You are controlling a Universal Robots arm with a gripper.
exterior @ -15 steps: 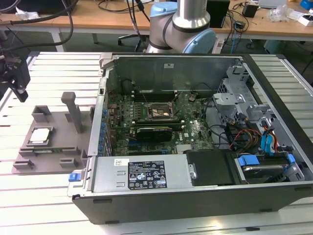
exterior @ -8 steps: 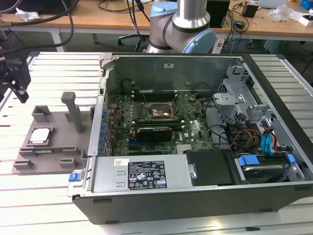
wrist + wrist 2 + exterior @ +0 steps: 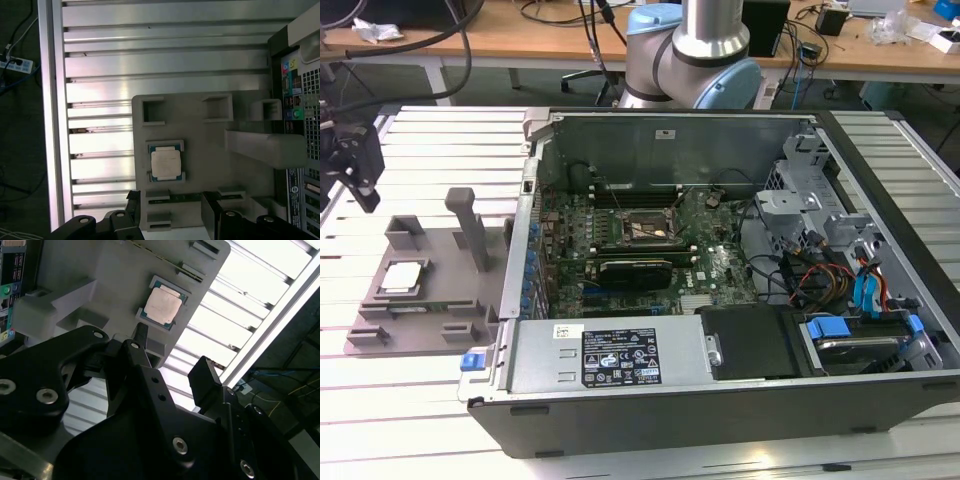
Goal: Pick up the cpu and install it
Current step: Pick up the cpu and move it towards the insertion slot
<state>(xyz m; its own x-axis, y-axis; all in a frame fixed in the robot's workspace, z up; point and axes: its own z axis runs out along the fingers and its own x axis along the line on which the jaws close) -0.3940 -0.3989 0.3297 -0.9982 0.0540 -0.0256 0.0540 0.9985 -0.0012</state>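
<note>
The cpu (image 3: pixel 402 277) is a small silvery square chip lying flat in a recess of the grey fixture tray (image 3: pixel 435 300), at the exterior view's left. Both wrist views look down on the cpu (image 3: pixel 162 306) (image 3: pixel 165 164) in the tray (image 3: pixel 115 280) (image 3: pixel 210 165). My black gripper (image 3: pixel 360 180) hangs above and behind the tray's left end, apart from the chip. In both wrist views the gripper (image 3: pixel 172 205) (image 3: pixel 172 357) is open with nothing between its fingers. The black socket frame (image 3: pixel 640 228) sits on the motherboard inside the open case.
The open computer case (image 3: pixel 720 380) stands to the tray's right, with a drive cage (image 3: pixel 800 200) and cables (image 3: pixel 820 275) inside. A tall grey post (image 3: pixel 470 225) rises from the tray. The arm's base (image 3: pixel 695 60) is behind the case. Everything rests on a slatted aluminium table (image 3: pixel 410 400).
</note>
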